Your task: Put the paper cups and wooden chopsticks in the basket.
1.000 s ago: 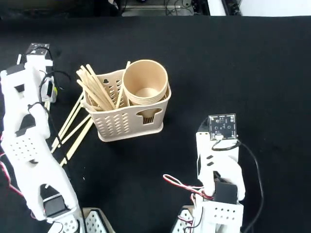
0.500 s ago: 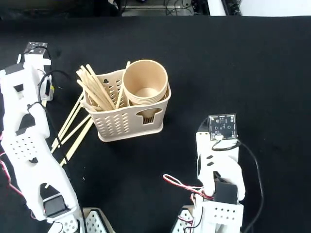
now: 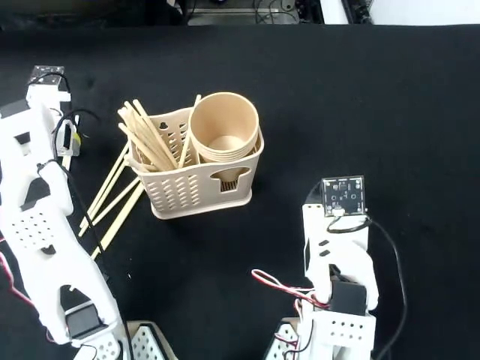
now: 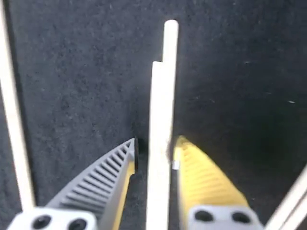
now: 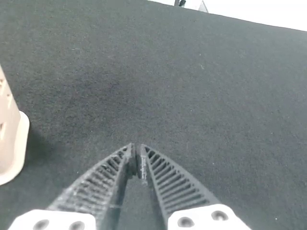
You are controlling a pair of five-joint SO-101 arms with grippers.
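Left gripper (image 4: 156,143) is open around chopsticks (image 4: 162,86) beside the basket (image 3: 196,191). Right gripper (image 5: 137,152) is closed tight, holding nothing.

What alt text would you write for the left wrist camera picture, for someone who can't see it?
Seen close up, the left gripper has two wooden chopsticks side by side between its open grey and yellow fingers, over the black table. A third chopstick runs alongside them, outside the fingers.

chopsticks (image 4: 160,110) blurred, perhaps two, basket (image 5: 8,148) cropped
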